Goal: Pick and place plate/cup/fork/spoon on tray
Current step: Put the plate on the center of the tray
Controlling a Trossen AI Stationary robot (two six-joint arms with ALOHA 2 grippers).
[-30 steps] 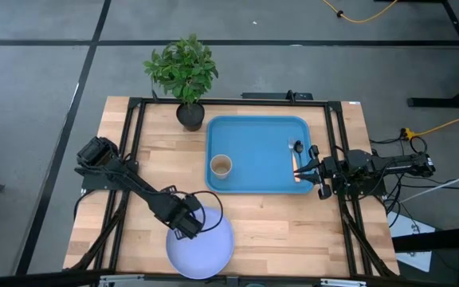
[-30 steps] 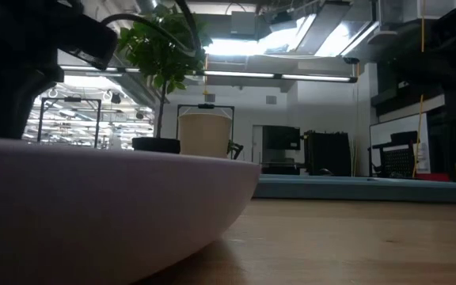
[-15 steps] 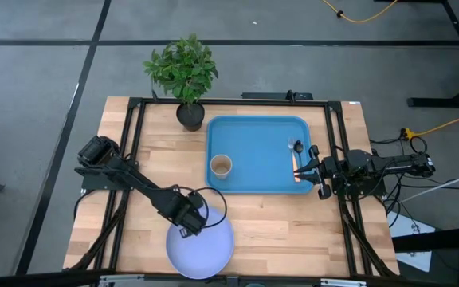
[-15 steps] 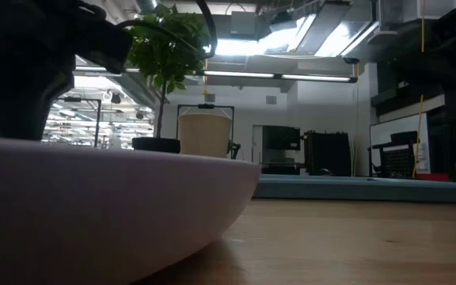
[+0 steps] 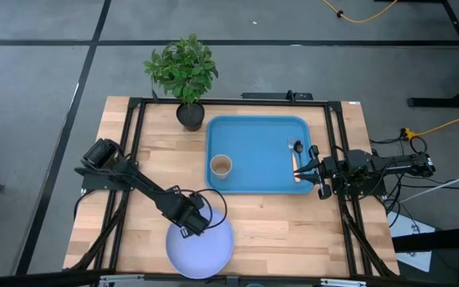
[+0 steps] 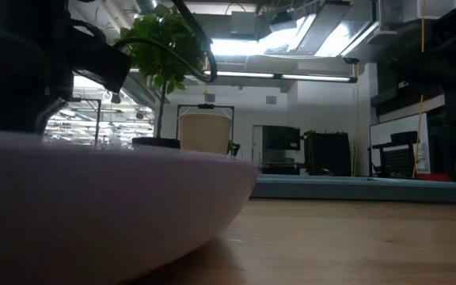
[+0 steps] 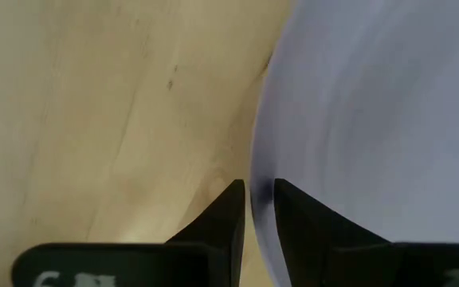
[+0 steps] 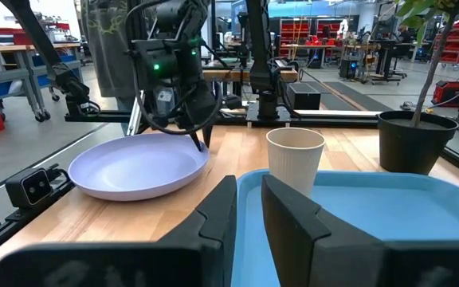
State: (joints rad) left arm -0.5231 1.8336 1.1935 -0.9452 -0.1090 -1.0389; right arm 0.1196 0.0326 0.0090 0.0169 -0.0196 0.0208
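Note:
The pale lavender plate (image 5: 200, 249) lies on the wooden table near its front edge; it also shows in the right wrist view (image 8: 134, 163). My left gripper (image 5: 198, 218) is slightly open at the plate's far rim. The tan cup (image 5: 221, 166) stands upright on the blue tray (image 5: 253, 135). The spoon (image 5: 297, 147) and an orange-handled utensil (image 5: 296, 167) lie at the tray's right side. My right gripper (image 5: 312, 170) waits at the tray's right edge, its fingers together but for a narrow slit, holding nothing. My left gripper has the plate's far rim (image 7: 258, 191) between its two fingers, one finger (image 7: 289, 215) inside the rim and one (image 7: 228, 217) outside. The fingers come from above, pointing down. In the right wrist view the plate's base rests on the table.
A potted plant (image 5: 188, 112) stands at the table's far edge, beside the tray's far left corner. Bare wood lies between the plate and the tray's near rim (image 5: 253, 191). Black frame rails (image 5: 130, 159) run along both sides of the table.
My left gripper has gone a little toward the table's right edge, along the plate's far rim. The right arm, cup and utensils have kept still.

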